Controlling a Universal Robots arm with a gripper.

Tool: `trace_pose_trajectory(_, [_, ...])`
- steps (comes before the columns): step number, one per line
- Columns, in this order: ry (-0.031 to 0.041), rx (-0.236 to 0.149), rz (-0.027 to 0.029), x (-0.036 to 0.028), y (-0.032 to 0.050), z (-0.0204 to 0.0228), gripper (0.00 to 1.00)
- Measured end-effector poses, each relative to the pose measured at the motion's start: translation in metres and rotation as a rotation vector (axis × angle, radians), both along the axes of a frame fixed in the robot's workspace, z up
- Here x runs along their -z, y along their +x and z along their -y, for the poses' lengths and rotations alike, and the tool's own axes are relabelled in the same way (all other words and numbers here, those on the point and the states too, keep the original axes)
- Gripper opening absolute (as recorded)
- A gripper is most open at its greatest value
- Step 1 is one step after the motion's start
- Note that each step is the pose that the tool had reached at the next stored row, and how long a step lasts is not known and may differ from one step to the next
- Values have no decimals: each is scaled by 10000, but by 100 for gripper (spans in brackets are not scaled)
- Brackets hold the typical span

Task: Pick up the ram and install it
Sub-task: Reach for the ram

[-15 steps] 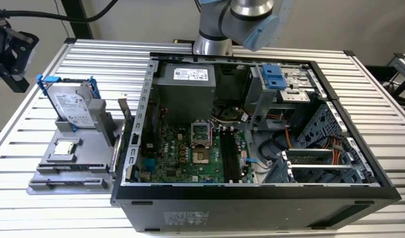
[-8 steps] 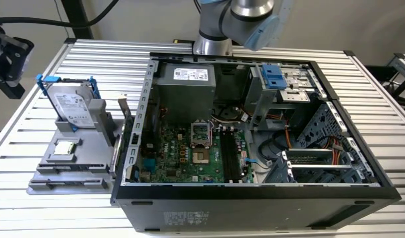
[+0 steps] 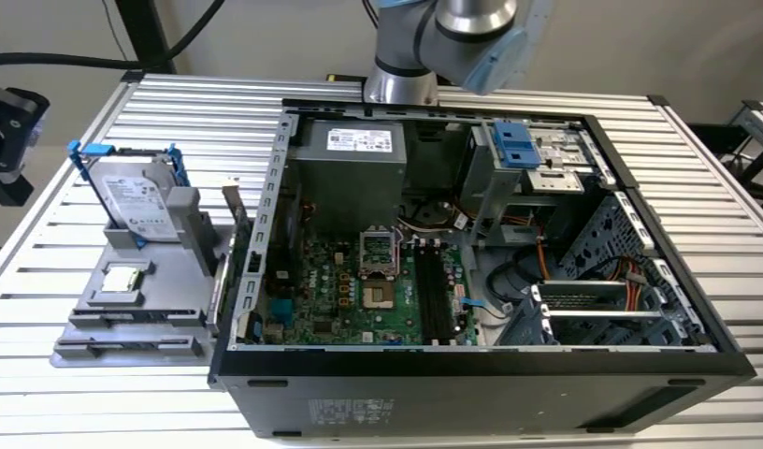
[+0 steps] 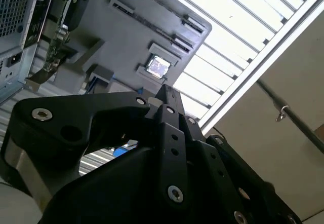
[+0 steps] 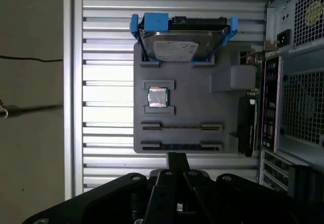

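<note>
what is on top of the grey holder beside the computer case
On the grey holder: a hard drive standing on edge in a blue frame, a square processor chip in a recess, and two long slots. What lies in the slots is too dark to tell.

Open case [image 3: 482, 393] at the centre of the desk [image 3: 725, 159], board [image 3: 344, 299] flat on its floor, power supply [image 3: 351, 178] behind the board, cage [image 3: 522, 150] in the rear corner toward the exterior view's right. Just beside the case, on the exterior view's left, a tray [image 3: 164, 309]: drive [image 3: 138, 201] on edge at its rear end, chip [image 3: 123, 278] flat at mid-tray, two slots [image 5: 181, 127] side by side across its near end. Claw [image 5: 175, 158] aloft, nearest the tray's slot end. Arm base [image 3: 400, 84] behind the case.
</note>
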State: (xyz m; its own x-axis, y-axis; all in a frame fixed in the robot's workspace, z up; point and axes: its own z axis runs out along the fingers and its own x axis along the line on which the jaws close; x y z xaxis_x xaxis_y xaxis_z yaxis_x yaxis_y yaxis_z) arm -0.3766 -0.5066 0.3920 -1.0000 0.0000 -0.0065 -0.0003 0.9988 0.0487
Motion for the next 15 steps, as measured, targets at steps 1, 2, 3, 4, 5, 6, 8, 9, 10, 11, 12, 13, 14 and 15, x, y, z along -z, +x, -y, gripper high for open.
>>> trace_pose_trajectory(1, [0, 0, -9, 0, 0, 27, 0])
trace_pose_trajectory(2, [0, 0, -16, 0, 0, 53, 0])
trace_pose_trajectory(3, [0, 0, -24, 0, 0, 78, 0])
trace_pose_trajectory(4, [0, -1, -30, 0, 1, 100, 0])
trace_pose_trajectory(5, [0, 0, -34, 0, 0, 120, 0])
trace_pose_trajectory(6, [1, -1, -34, 1, 0, 135, 0])
trace_pose_trajectory(8, [-1, -1, -38, 0, 0, 152, 0])
trace_pose_trajectory(9, [-1, 1, -38, 0, 0, 153, 0])
trace_pose_trajectory(10, [0, 0, -37, 0, 0, 155, 0])
trace_pose_trajectory(11, [0, 0, -37, 0, 0, 156, 0])
trace_pose_trajectory(12, [0, 0, -37, 0, 0, 156, 0])
trace_pose_trajectory(13, [0, 0, -37, 0, 0, 156, 0])
trace_pose_trajectory(14, [0, 0, -37, 0, 0, 156, 0])
trace_pose_trajectory(15, [0, 0, -37, 0, 0, 156, 0])
